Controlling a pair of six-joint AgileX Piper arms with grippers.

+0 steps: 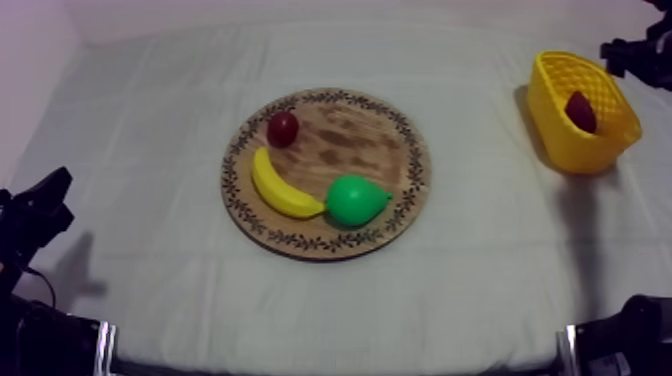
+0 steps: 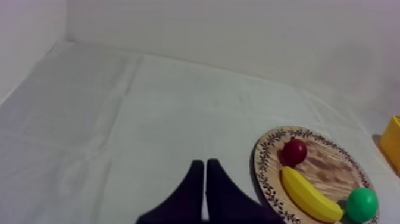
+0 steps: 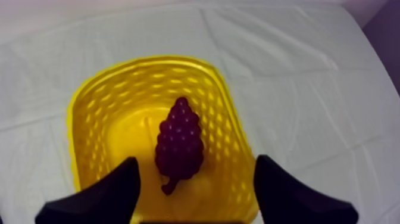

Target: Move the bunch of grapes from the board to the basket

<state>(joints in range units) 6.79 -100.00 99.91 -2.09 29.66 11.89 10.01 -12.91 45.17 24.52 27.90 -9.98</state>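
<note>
A dark purple bunch of grapes (image 3: 178, 145) (image 1: 580, 111) lies inside the yellow basket (image 3: 95, 107) (image 1: 560, 75) at the table's right rear. My right gripper (image 3: 196, 179) hovers over the basket, open, its fingers (image 3: 116, 184) wide apart on either side of the grapes without touching them. The round wooden board (image 1: 350, 130) (image 2: 330, 161) sits mid-table with a banana (image 1: 280, 187), a green pear (image 1: 356, 201) and a small red fruit (image 1: 283, 128). My left gripper (image 2: 205, 179) is shut on nothing, low at the left, well left of the board. In the top view the left arm (image 1: 35, 215) rests by the left edge.
Grey-white cloth covers the table, with bare room all round the board. A pale wall rises behind and at the left. My right arm (image 1: 640, 45) comes in at the upper right beside the basket. Black arm parts (image 1: 620, 340) sit at the lower right.
</note>
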